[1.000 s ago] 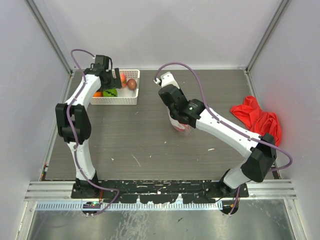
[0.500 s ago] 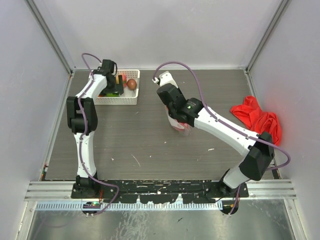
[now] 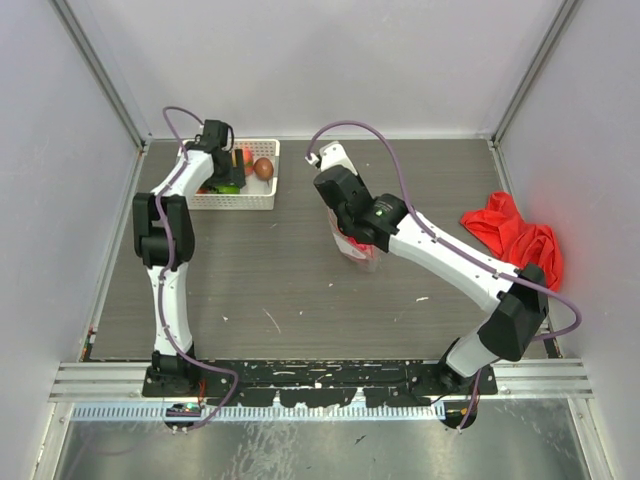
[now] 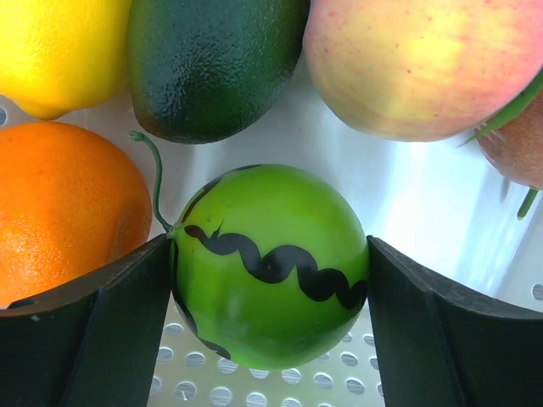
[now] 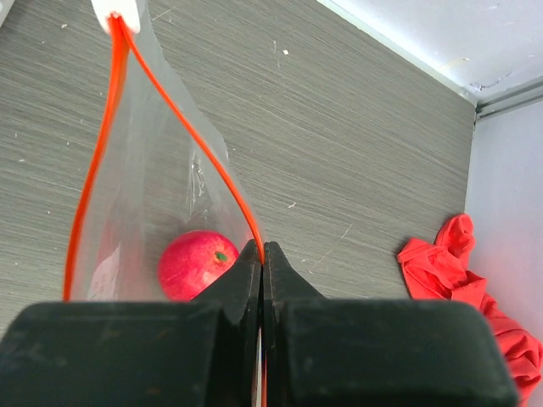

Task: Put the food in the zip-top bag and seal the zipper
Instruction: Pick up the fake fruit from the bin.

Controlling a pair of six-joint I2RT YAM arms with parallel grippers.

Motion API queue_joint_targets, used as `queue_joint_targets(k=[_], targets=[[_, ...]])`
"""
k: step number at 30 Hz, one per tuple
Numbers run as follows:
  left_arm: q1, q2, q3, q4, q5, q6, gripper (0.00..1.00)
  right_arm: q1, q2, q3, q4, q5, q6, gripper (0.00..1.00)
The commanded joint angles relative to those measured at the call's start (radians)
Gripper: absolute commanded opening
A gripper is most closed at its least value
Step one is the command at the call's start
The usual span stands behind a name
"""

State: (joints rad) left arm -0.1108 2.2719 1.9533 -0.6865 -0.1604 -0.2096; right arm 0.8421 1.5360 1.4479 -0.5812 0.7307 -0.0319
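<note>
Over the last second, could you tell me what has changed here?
The left arm swung its elbow inward and carried the left gripper deeper into the basket, where it now clasps the light green fruit. The right gripper still pinches the zip-top bag, red fruit inside; red cloth unmoved.

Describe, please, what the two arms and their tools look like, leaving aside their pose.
The left arm and the right arm both have white link shells with black joint housings. A mauve cable loops out from each wrist. A small green light glows on the right arm. The left tool and the right tool have matte black, flat-faced fingers.
</note>
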Motion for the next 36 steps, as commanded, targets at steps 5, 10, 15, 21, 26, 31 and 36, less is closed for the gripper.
queue_joint_targets(k=[5, 10, 15, 21, 26, 31, 36], targets=[[0.006, -0.179, -0.112, 0.114, 0.096, -0.016, 0.56, -0.003, -0.017, 0.090, -0.047, 0.090, -0.017, 0.00], [0.007, -0.288, -0.189, 0.174, 0.170, -0.056, 0.42, -0.003, -0.017, 0.113, -0.082, 0.178, -0.046, 0.00], [0.005, -0.364, -0.249, 0.213, 0.230, -0.102, 0.36, -0.003, -0.025, 0.128, -0.103, 0.216, -0.058, 0.00], [0.004, -0.468, -0.338, 0.257, 0.334, -0.192, 0.32, -0.002, -0.010, 0.139, -0.117, 0.215, -0.059, 0.00], [0.001, -0.595, -0.476, 0.364, 0.462, -0.316, 0.30, -0.002, 0.019, 0.144, -0.116, 0.185, -0.046, 0.00], [-0.018, -0.714, -0.598, 0.483, 0.572, -0.432, 0.28, -0.003, 0.058, 0.153, -0.117, 0.157, -0.028, 0.00], [-0.038, -0.786, -0.668, 0.569, 0.675, -0.536, 0.25, -0.003, 0.092, 0.181, -0.129, 0.122, 0.004, 0.00]])
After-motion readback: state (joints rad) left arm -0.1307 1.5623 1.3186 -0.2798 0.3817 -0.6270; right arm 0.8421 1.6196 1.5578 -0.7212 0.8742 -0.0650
